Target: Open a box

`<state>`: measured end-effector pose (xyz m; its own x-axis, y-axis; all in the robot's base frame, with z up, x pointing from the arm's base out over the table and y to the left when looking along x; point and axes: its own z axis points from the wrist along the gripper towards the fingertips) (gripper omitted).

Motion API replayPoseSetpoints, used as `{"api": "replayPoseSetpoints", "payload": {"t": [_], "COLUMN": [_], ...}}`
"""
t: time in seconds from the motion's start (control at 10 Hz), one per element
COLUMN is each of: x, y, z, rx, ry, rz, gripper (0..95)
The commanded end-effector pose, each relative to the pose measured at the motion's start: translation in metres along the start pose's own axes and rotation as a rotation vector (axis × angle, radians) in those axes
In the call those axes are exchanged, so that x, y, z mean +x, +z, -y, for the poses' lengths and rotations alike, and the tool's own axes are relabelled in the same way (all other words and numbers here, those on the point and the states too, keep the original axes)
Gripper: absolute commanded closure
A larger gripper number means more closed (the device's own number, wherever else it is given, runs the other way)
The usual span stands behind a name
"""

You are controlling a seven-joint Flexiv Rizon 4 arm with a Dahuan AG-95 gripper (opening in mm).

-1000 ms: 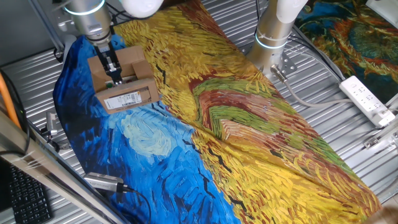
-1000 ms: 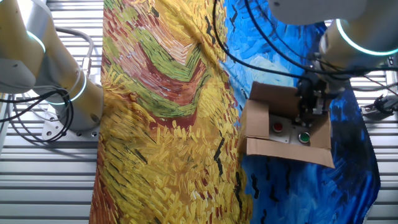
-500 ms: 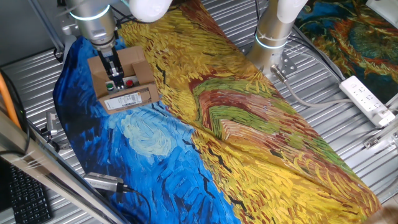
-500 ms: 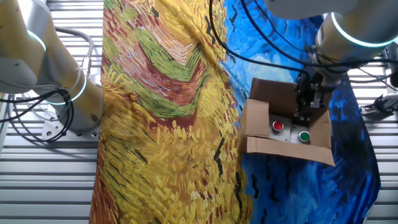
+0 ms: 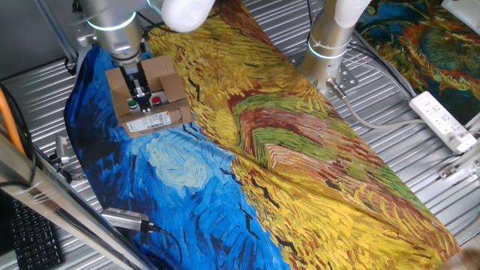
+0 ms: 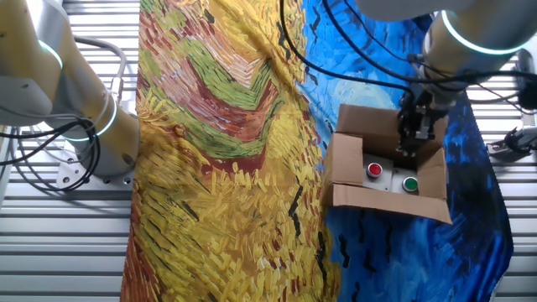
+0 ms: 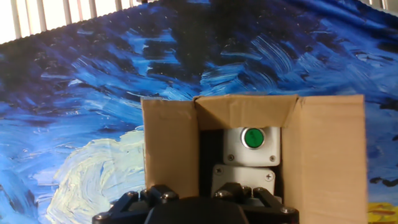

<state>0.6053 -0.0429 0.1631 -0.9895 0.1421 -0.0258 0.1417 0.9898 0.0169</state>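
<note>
Box flaps spread, gripper above the opening.

In one fixed view we see the box (image 5: 147, 96) on the blue part of the cloth (image 5: 300, 150) over the worktop, label facing us, with the gripper (image 5: 138, 93) over its open top; whether the jaws are apart or holding anything, we cannot tell. In the other fixed view the flaps lie folded outward and a red button (image 6: 374, 170) and a green button (image 6: 410, 184) show inside, so we judge the opening nearly done; next we would lift straight up, clear of the flaps. In the hand view the side flaps stand close on both sides, leaving little room sideways.
</note>
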Motion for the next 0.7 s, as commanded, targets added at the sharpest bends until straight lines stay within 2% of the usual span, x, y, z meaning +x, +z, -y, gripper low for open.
{"api": "replayPoseSetpoints", "payload": {"t": [0.1, 0.7], "x": [0.003, 0.012], "y": [0.006, 0.028], "z": [-0.001, -0.003], "rx": [0.002, 0.005], "ry": [0.002, 0.015], "rz": [0.008, 0.036], "gripper": [38.0, 38.0]}}
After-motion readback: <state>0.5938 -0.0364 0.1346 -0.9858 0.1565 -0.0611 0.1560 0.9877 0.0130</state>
